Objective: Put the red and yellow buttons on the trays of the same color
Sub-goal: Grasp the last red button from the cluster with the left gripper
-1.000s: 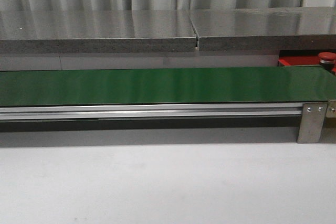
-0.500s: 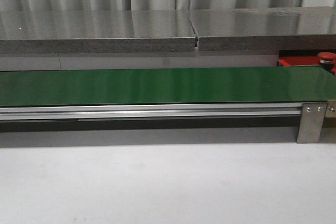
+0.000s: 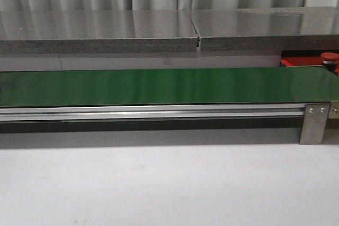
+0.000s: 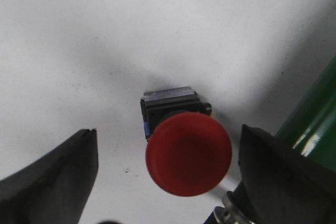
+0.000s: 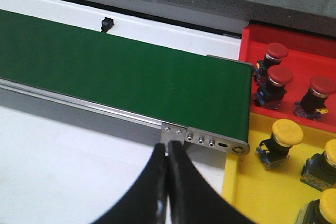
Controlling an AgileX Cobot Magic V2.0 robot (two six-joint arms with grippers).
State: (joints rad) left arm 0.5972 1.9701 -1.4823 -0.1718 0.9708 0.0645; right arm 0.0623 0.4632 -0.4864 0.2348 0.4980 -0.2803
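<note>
Left gripper (image 4: 168, 182) is wide open with a red button (image 4: 188, 153) sitting right between its fingers, cap up, on the white table (image 4: 79, 51) beside the green belt (image 4: 315, 124). Right gripper (image 5: 167, 182) is closed, empty, nowhere near it.

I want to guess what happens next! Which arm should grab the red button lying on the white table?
The left one, probably. Its gripper is open, with the red button right between the jaws. The right gripper is shut, over the end of the green belt, holding nothing.
</note>
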